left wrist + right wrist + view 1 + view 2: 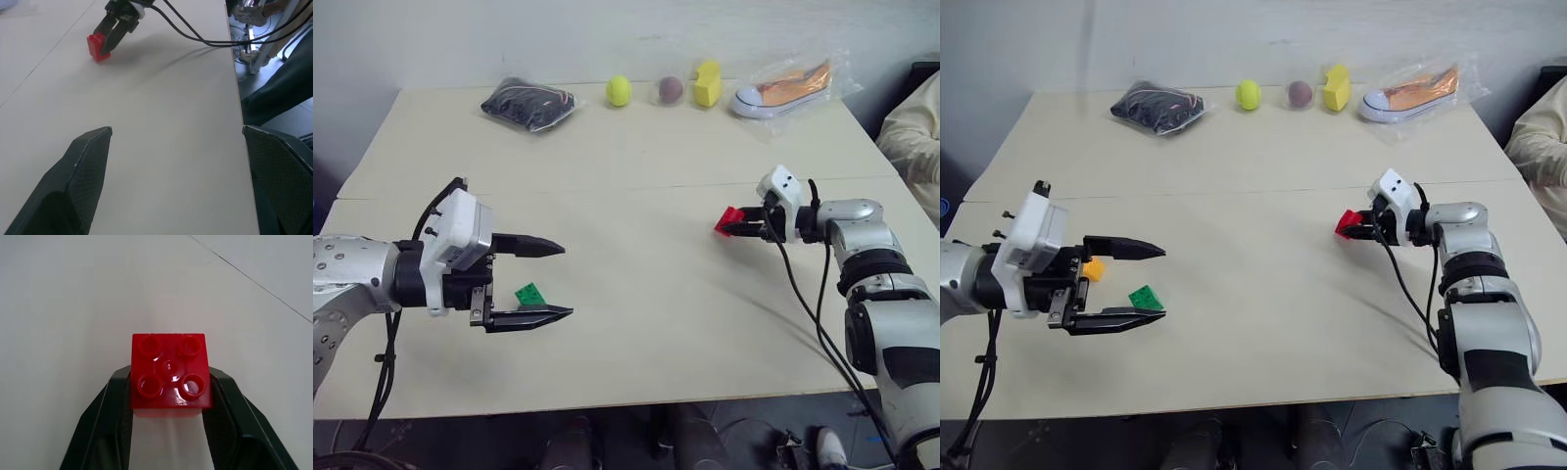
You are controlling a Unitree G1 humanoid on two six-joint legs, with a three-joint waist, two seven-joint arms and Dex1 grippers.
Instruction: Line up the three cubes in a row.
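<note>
My right gripper is shut on the red cube, a studded brick held just above the table at the right; both fingers press its sides in the right wrist view. The red cube also appears far off in the left wrist view. The green cube lies on the table at the left, between the spread fingers of my left gripper, which hovers open above it. The orange-yellow cube sits just behind the left gripper's fingers, partly hidden by the hand.
Along the table's far edge lie a black bagged bundle, a yellow ball, a maroon ball, a yellow foam block and a bagged sneaker. A person's sleeve shows at the right edge.
</note>
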